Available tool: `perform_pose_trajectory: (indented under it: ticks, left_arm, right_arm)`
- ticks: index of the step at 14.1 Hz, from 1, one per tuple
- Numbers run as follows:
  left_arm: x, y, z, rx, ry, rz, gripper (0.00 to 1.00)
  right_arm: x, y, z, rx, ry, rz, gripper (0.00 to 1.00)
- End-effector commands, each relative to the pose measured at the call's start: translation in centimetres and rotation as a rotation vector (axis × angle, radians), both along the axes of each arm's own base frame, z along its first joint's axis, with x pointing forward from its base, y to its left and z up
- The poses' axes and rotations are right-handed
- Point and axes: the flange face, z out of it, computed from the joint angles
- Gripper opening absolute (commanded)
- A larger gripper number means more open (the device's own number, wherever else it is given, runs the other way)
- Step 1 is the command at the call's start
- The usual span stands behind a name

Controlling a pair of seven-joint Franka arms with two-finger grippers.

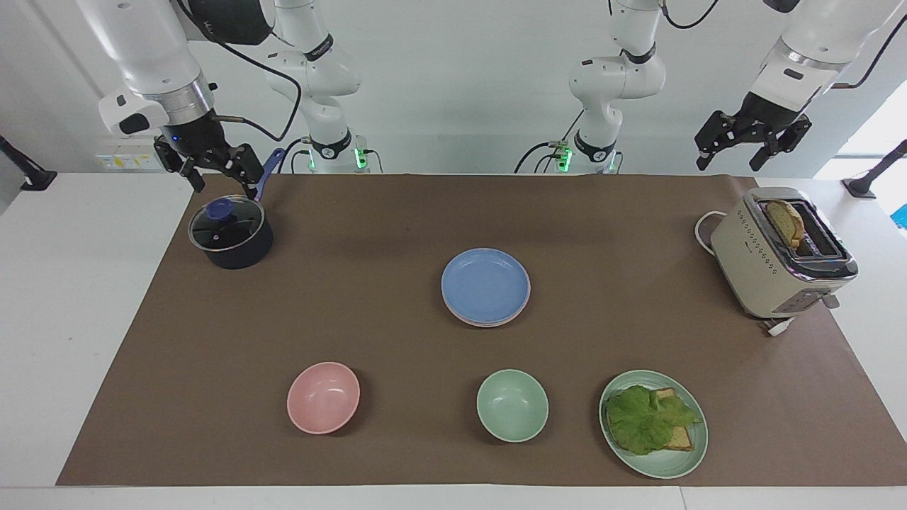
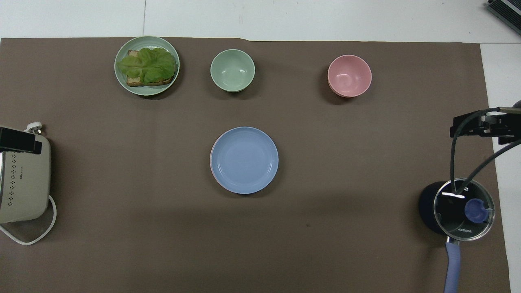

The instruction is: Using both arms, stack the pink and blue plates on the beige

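Two glossy white jointed arms (image 1: 156, 57) carry black cables, silver wrist rings and black claws (image 1: 750, 138).

— Where are the plates?
— Mid-mat: blue plate (image 1: 485, 285) on top, a pink plate (image 1: 487, 320) edge peeking beneath it.
— And the 2 grippers?
— Both up, fingers spread, holding nothing. Right gripper (image 1: 218, 175) is above the lidded pot (image 1: 230, 231); left gripper (image 1: 730, 153) hangs near the toaster (image 1: 779, 255).
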Motion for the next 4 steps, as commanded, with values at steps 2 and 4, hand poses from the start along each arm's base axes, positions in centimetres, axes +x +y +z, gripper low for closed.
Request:
perform_pose_trajectory:
  ticks: [2, 4]
  left_arm:
    - [-0.38, 0.17, 0.57, 0.014, 0.002, 0.011, 1.00]
    - [-0.38, 0.17, 0.57, 0.014, 0.002, 0.011, 1.00]
  right_arm:
    - [-0.82, 1.39, 0.14, -0.008, 0.008, -0.017, 1.00]
    - [-0.82, 1.39, 0.01, -0.008, 0.009, -0.014, 1.00]
